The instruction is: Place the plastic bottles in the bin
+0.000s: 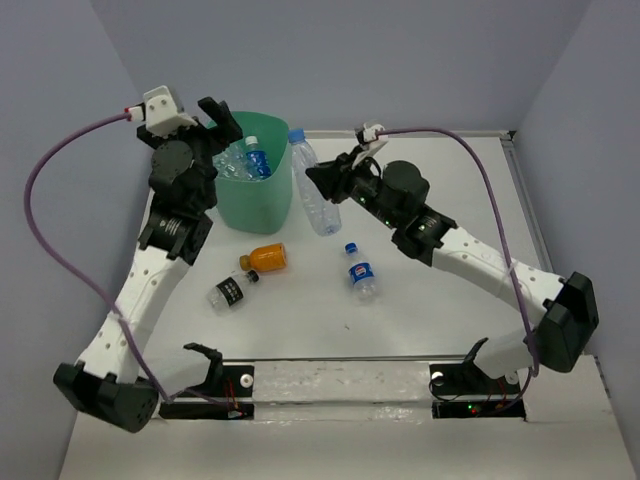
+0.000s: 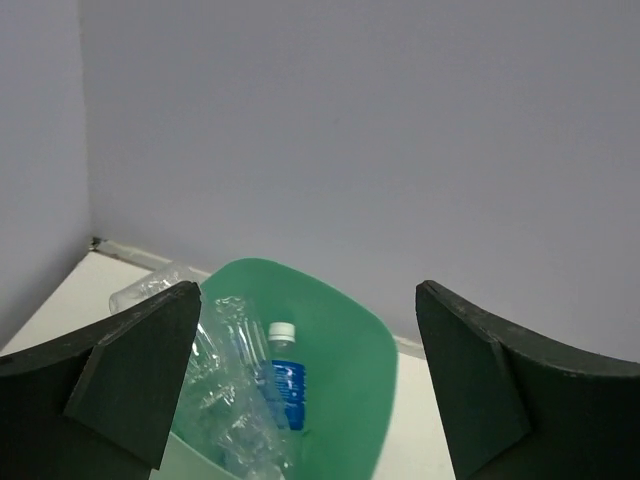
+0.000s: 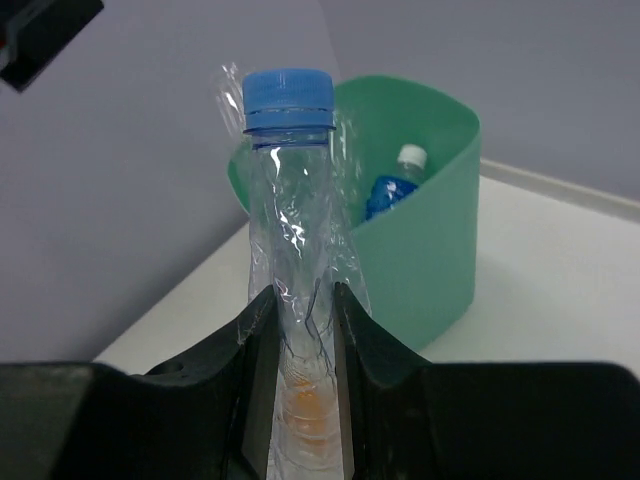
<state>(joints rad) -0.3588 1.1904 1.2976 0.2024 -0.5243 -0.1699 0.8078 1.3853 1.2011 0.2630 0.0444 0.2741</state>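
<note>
The mint-green bin (image 1: 277, 200) stands at the back left and holds several clear bottles, one with a blue label and white cap (image 1: 256, 158). My right gripper (image 1: 318, 182) is shut on a clear crushed bottle with a blue cap (image 1: 312, 182), held just right of the bin; the right wrist view shows its fingers squeezing the bottle (image 3: 295, 250) with the bin (image 3: 430, 240) behind. My left gripper (image 1: 222, 122) is open and empty above the bin's back left rim; its view looks down into the bin (image 2: 350, 360). A small blue-labelled bottle (image 1: 361, 272) lies on the table.
An orange bottle (image 1: 266, 258) and a dark-labelled bottle (image 1: 231, 290) lie on the table in front of the bin. Grey walls enclose the white table on three sides.
</note>
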